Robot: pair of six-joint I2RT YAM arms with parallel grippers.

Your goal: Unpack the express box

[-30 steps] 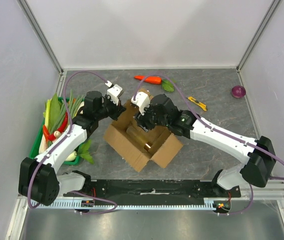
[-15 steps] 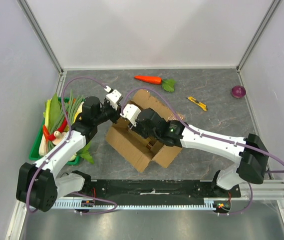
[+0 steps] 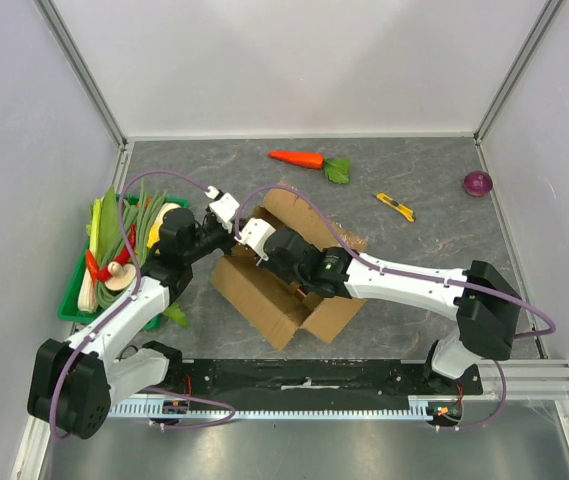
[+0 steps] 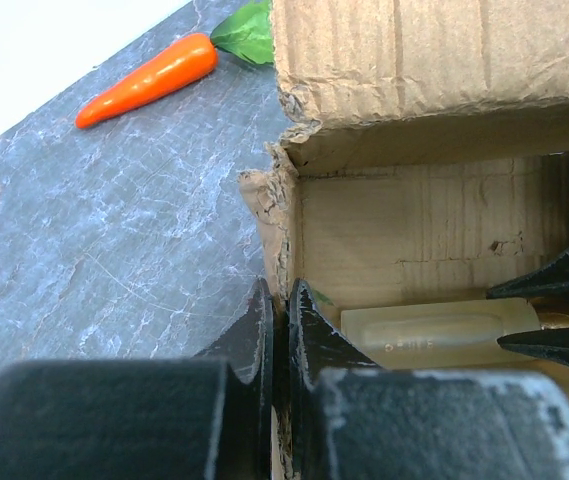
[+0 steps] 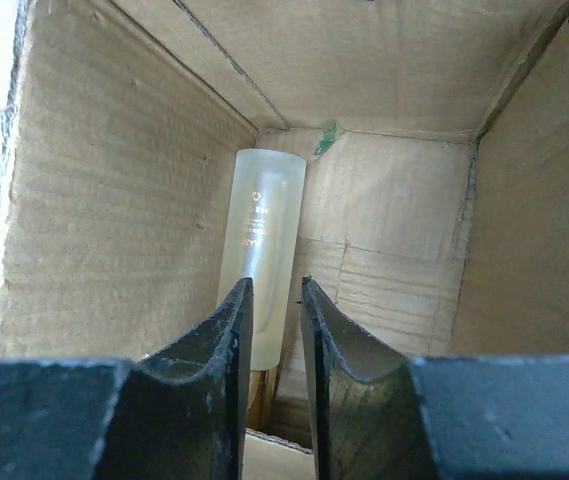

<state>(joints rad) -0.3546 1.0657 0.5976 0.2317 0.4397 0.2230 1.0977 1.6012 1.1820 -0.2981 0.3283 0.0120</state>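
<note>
The express box point(image 3: 276, 303) is brown cardboard and stands open at the table's middle. My left gripper point(image 3: 227, 230) is shut on the top edge of its left wall, shown in the left wrist view point(image 4: 277, 322). My right gripper point(image 3: 261, 250) reaches down inside the box. Its jaws point(image 5: 277, 300) stand a narrow gap apart over the near end of a frosted pale bottle point(image 5: 262, 235). The bottle lies on the box floor along one wall and also shows in the left wrist view point(image 4: 434, 335).
A green tray point(image 3: 70, 302) of vegetables stands at the left edge. A carrot point(image 3: 299, 158) lies at the back, and also shows in the left wrist view point(image 4: 144, 80). A yellow utility knife point(image 3: 396, 207) and a red onion point(image 3: 477, 183) lie at the right.
My right gripper has moved down, deeper into the box. My left gripper has barely moved, still on the box wall. The box's back flap now shows more.
</note>
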